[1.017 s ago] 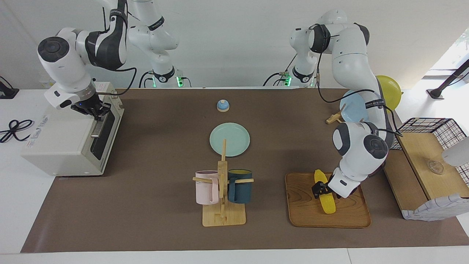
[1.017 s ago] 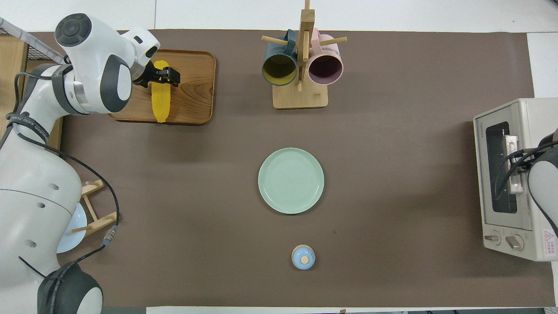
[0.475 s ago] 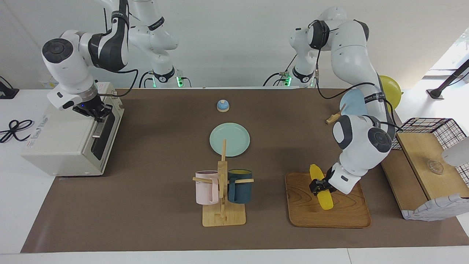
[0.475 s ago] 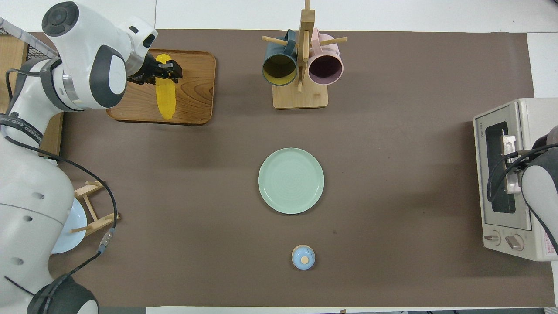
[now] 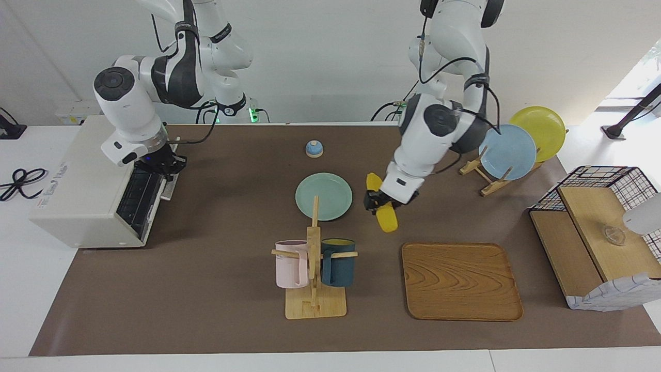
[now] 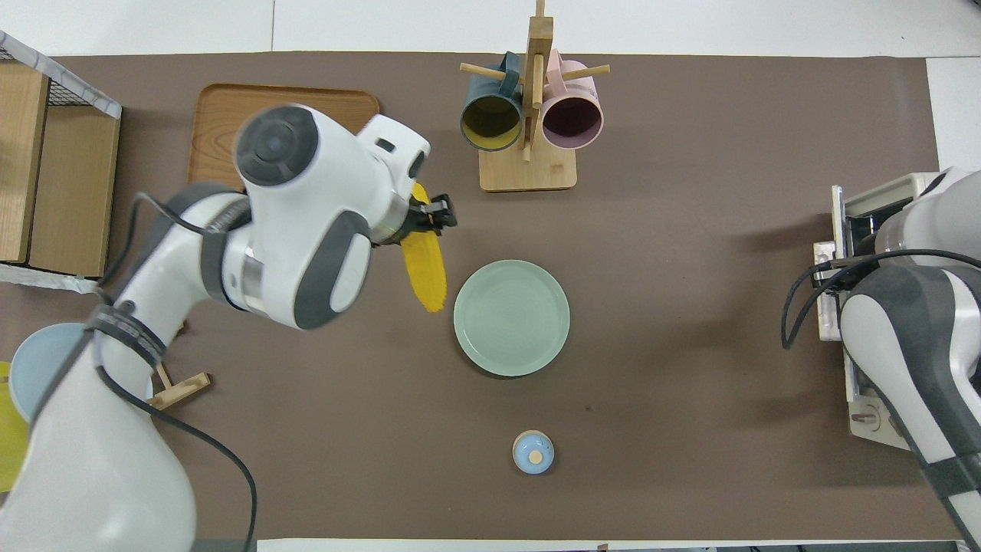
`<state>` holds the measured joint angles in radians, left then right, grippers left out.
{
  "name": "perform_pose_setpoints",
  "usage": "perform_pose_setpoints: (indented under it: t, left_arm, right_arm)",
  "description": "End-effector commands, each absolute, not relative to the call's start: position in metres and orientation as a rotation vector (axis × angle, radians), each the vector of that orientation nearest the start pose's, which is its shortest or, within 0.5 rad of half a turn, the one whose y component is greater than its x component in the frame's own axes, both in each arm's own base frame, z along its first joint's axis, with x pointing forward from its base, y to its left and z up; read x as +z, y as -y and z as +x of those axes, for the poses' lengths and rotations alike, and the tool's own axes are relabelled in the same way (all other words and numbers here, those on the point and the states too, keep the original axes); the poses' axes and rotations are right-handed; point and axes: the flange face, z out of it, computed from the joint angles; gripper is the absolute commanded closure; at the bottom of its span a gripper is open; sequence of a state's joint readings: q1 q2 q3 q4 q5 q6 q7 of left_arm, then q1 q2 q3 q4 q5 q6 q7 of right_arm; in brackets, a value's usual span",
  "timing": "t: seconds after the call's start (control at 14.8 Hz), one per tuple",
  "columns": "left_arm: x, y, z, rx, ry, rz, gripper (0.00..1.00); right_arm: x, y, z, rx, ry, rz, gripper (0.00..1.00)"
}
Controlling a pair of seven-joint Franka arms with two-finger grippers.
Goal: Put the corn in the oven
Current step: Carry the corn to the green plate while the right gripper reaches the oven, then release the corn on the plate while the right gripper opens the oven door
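Observation:
My left gripper [image 5: 376,200] is shut on the corn [image 5: 386,219], a yellow cob held up in the air and tilted, over the brown mat beside the green plate [image 5: 324,196]. In the overhead view the corn [image 6: 425,268] hangs below the left gripper [image 6: 433,215]. The off-white oven [image 5: 82,196] stands at the right arm's end of the table. Its dark door [image 5: 137,201] is swung down, and the wire rack shows. My right gripper [image 5: 161,164] is at the door's upper edge, on its handle. In the overhead view the right arm hides that gripper and most of the oven [image 6: 897,195].
A wooden tray [image 5: 461,281] lies bare on the mat. A mug rack [image 5: 313,268] with a pink and a dark blue mug stands beside it. A small blue bell [image 5: 314,149] is near the robots. Blue and yellow plates stand in a rack [image 5: 508,151]. A wire-and-wood box [image 5: 599,227] is at the left arm's end.
My left gripper lifted the corn off the wooden tray and carried it toward the green plate. My right gripper pulled the oven door down and open.

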<state>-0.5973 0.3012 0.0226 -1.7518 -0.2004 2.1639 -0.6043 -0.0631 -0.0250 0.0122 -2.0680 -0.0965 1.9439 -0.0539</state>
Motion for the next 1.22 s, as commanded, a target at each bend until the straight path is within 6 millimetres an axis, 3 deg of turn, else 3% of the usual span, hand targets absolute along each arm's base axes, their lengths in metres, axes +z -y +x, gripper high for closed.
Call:
perform_pose_setpoints:
  t: [0.0,0.2,0.41,0.54,0.75,0.81,0.88,0.95,1.02,1.15]
  left_arm:
    - [0.381,0.397,0.491,-0.045,0.204,-3.357,1.0]
    - [0.342,0.441,0.461,-0.064,0.136,-3.362,1.0]
    - [0.325,0.439,0.453,-0.077,0.116,-3.358,1.0]
    - [0.311,0.441,0.438,-0.1,0.109,-3.363,1.0]
    - [0.306,0.442,0.433,-0.108,0.105,-3.365,1.0]
    - [0.307,0.443,0.432,-0.111,0.1,-3.366,0.74]
    - [0.308,0.443,0.432,-0.106,0.099,-3.365,0.11]
    - [0.307,0.442,0.431,-0.088,0.099,-3.356,0.0]
    - [0.31,0.439,0.431,-0.067,0.1,-3.348,0.0]
    - [0.335,0.426,0.438,-0.021,0.109,-3.337,0.0]
  right_arm:
    - [0.396,0.04,0.538,0.133,0.031,-3.196,1.0]
    - [0.367,0.02,0.538,0.082,0.087,-3.191,1.0]
    - [0.358,-0.001,0.534,0.075,0.147,-3.188,1.0]
    - [0.341,-0.001,0.536,0.087,0.15,-3.186,1.0]
    - [0.321,-0.003,0.538,0.096,0.118,-3.179,1.0]
    - [0.317,-0.004,0.538,0.107,0.102,-3.174,1.0]
    - [0.317,-0.005,0.538,0.109,0.094,-3.168,1.0]
    - [0.317,-0.009,0.539,0.107,0.091,-3.161,1.0]
    - [0.317,-0.017,0.538,0.106,0.1,-3.156,1.0]
    - [0.317,-0.019,0.538,0.108,0.037,-3.148,1.0]
